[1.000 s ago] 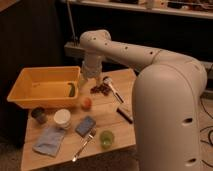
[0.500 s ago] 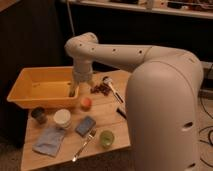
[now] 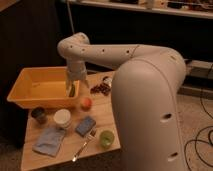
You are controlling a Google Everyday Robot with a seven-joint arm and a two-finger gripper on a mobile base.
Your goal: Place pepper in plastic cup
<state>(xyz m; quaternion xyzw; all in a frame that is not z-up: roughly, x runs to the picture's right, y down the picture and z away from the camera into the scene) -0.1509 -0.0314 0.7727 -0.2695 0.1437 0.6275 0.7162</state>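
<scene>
The pepper (image 3: 72,91) is small, dark green and elongated, and lies inside the yellow bin (image 3: 35,87) against its right wall. My gripper (image 3: 74,85) points down into the bin right over the pepper, its tips well above the pepper. A green plastic cup (image 3: 105,138) stands upright near the middle of the table's front edge, well apart from the gripper. A white cup (image 3: 62,118) and a dark cup (image 3: 38,114) stand in front of the bin.
A round orange fruit (image 3: 86,103) lies just right of the bin. A blue sponge (image 3: 85,125), a fork (image 3: 83,144) and a blue cloth (image 3: 49,140) lie on the wooden table (image 3: 102,112) near its front. Dark small items (image 3: 102,88) sit at the back.
My arm has moved a little to the left near the bin's right side, and the gripper has stayed well above the pepper.
</scene>
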